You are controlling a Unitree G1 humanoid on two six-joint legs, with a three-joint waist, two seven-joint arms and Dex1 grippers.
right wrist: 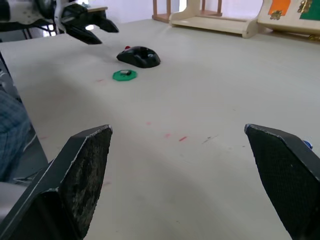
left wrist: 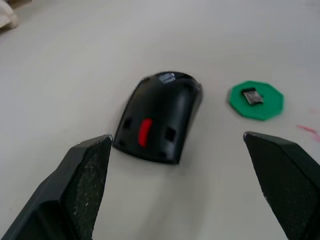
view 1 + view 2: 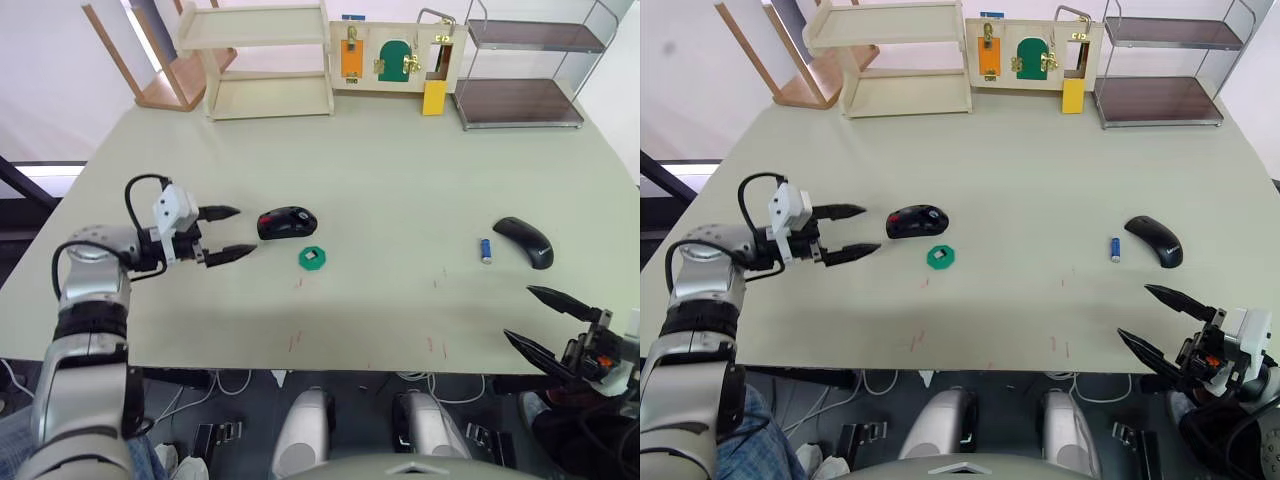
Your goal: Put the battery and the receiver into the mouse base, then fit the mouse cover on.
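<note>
A pale tabletop (image 3: 400, 180) holds the scattered parts of a mouse. The left gripper (image 3: 232, 233) hovers low with its two black fingers spread apart, empty, pointing at the mouse base (image 3: 287, 222) just beside it. The base lies with a red part showing inside. Near it sits a green octagonal tray (image 3: 313, 258) carrying the receiver (image 2: 251, 96). Well apart, on the right side, the blue battery (image 3: 486, 250) lies just beside the mouse cover (image 3: 526, 240). The right gripper (image 3: 540, 318) hangs at the near edge, fingers wide apart, holding nothing.
</note>
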